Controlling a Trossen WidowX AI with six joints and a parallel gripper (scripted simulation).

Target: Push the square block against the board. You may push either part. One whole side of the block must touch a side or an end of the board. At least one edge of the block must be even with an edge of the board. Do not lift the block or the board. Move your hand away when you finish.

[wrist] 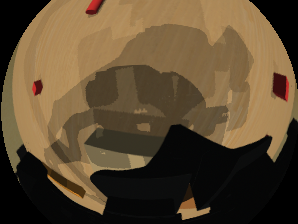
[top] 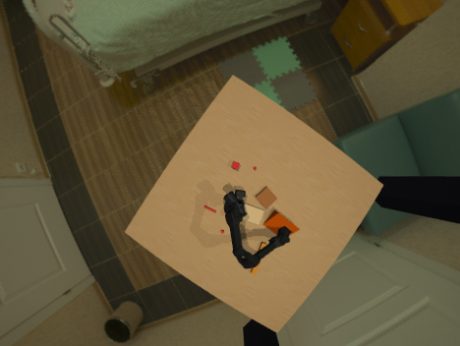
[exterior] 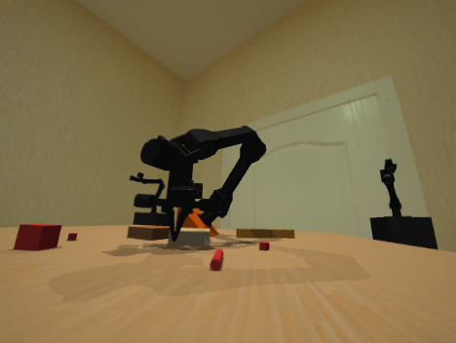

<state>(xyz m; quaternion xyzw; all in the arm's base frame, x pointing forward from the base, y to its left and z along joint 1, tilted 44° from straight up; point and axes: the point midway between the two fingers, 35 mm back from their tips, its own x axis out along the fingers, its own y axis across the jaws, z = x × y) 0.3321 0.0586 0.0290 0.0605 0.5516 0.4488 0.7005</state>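
A pale cream square block [top: 256,214] [exterior: 191,237] lies flat near the table's middle. A brown square block [top: 265,197] [exterior: 148,232] lies just beyond it, apart from it. A thin orange-brown board [top: 255,269] [exterior: 265,233] lies near the arm's base, mostly hidden under the arm in the overhead view. It also shows in the wrist view [wrist: 67,183]. My gripper [top: 236,201] [exterior: 173,233] is shut on nothing. It points down with its tips at table level, at the cream block's side away from the base. I cannot tell whether the tips touch it.
An orange piece [top: 280,223] stands beside the cream block. A red cube [top: 235,165] [exterior: 37,236], a red stick [top: 209,209] [exterior: 216,259] and two small red pieces [top: 222,231] [top: 255,168] lie on the wooden table [top: 315,162].
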